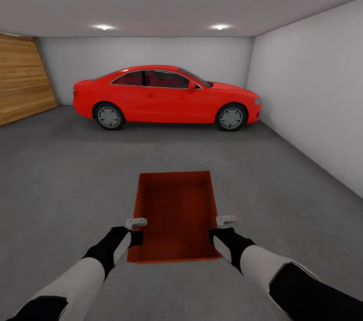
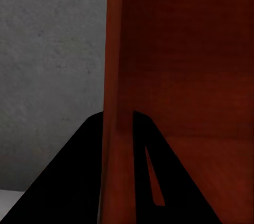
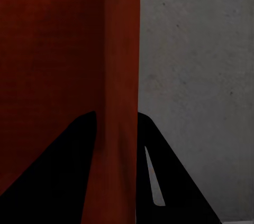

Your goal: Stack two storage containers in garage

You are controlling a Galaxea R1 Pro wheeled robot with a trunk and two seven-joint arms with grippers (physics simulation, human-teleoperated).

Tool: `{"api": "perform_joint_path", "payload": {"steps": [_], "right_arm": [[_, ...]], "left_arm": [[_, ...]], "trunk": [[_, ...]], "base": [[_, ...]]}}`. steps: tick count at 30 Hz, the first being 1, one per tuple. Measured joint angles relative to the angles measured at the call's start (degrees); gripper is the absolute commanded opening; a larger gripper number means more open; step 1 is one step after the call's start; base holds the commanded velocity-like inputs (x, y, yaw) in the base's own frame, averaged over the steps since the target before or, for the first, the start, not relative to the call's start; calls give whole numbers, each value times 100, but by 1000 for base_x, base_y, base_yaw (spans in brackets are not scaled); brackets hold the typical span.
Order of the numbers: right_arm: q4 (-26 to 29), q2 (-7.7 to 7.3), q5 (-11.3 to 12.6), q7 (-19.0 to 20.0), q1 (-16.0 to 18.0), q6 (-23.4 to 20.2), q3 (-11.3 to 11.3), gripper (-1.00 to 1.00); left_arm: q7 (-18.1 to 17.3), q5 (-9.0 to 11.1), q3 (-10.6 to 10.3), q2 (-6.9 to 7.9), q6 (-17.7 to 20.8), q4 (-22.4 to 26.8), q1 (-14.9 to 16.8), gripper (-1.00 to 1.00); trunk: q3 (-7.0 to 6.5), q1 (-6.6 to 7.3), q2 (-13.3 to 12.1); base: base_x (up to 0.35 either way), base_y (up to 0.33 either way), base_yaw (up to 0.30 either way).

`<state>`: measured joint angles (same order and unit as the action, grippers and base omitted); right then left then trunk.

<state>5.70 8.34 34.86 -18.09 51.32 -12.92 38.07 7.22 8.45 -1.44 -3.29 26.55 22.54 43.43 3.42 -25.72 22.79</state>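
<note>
Garage floor [image 1: 60,179] — grey concrete, red car [image 1: 166,96] behind. Left gripper [image 1: 135,230] and right gripper [image 1: 218,228] each clench a side wall of the bin [image 1: 176,215] — whether it rests or hangs is unclear.

Our two arms wear white shells with black joints. Our left gripper [image 1: 135,230] and right gripper [image 1: 220,228] are black, with pale grey brackets.

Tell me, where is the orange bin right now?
The bin is low in the head view's middle, between both end effectors, over the grey floor before the red car.
</note>
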Motion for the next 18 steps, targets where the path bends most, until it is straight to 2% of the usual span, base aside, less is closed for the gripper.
{"api": "perform_joint_path", "payload": {"steps": [18], "right_arm": [[-97, 35, 9, 25, 1, 90, -22, -100]], "left_arm": [[0, 5, -32, 13, -1, -1, -1, -100]], "trunk": [[0, 0, 0]], "base": [[323, 0, 0]]}}
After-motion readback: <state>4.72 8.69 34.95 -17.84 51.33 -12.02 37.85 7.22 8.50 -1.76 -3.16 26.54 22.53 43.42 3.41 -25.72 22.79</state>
